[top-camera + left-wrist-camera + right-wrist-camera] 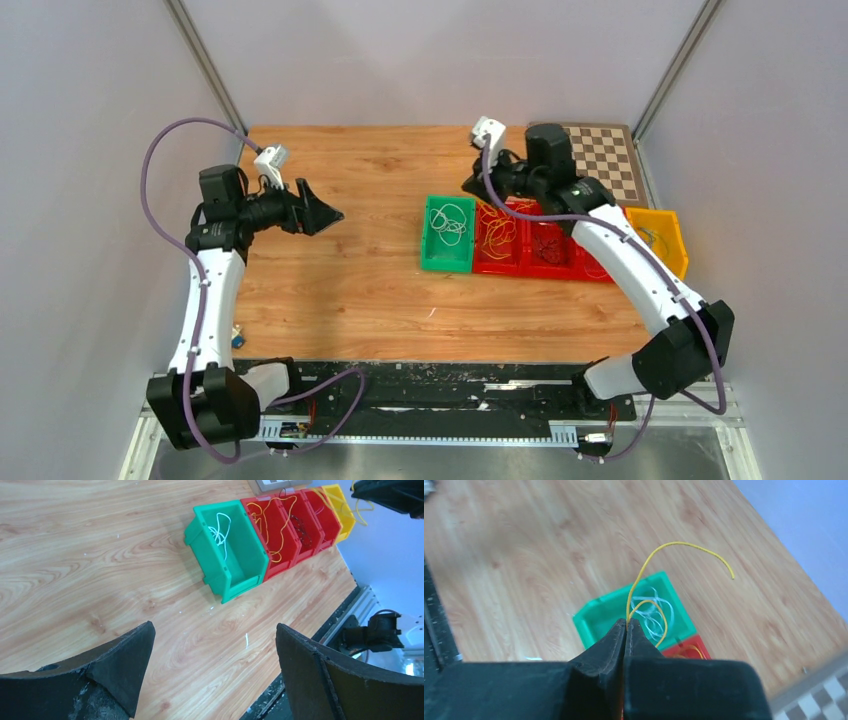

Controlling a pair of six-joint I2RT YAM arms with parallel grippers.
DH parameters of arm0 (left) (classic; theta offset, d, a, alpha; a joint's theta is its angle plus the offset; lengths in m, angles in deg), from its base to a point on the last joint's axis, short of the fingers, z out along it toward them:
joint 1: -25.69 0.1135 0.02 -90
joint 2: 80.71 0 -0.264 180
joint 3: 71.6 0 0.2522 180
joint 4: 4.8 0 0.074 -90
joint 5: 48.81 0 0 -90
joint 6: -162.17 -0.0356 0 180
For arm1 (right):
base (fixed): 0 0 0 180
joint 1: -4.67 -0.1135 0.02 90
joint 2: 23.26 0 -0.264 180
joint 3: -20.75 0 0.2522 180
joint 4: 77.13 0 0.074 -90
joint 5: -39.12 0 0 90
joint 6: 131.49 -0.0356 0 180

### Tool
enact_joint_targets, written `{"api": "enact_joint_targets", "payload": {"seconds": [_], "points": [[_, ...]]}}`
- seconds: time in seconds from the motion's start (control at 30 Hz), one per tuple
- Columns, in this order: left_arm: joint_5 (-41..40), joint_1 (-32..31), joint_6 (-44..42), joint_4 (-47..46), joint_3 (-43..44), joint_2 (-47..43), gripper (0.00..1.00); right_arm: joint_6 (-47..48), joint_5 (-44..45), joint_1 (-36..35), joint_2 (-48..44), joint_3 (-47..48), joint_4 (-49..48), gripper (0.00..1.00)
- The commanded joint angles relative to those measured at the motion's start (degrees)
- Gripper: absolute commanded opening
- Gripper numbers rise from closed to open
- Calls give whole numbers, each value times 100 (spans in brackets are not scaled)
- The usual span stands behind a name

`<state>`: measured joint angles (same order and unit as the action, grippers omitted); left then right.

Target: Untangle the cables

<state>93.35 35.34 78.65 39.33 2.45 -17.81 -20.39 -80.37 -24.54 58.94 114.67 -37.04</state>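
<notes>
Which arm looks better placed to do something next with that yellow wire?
The right. The right gripper is shut on the yellow wire, near the green bin. The left gripper is open and empty over bare table, well apart from that bin.

1. Your table [340, 290] looks like wood-grain laminate, smooth with a soft sheen.
2. The green bin [247, 565], red bins [286, 565] and yellow bin [345, 517] look like moulded plastic, fairly glossy.
3. The left gripper [214, 629] has matt black fingers [117, 667], scuffed and rough at the edges.
4. The right gripper [626, 622] is matt black too, but smoother.
5. The yellow cable [674, 543] looks smooth and plastic-coated.
6. The base plate [450, 462] looks like dull brushed metal.
</notes>
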Motion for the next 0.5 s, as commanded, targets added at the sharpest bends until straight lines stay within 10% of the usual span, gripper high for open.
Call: {"api": "enact_joint_targets", "payload": {"seconds": [0.0, 0.47], "points": [[338, 45, 258, -495, 263, 358, 98, -274, -33, 752, 98, -367, 384, 0], [122, 43, -105, -7, 627, 760, 97, -828, 414, 1374, 1827, -1020, -525, 0]]}}
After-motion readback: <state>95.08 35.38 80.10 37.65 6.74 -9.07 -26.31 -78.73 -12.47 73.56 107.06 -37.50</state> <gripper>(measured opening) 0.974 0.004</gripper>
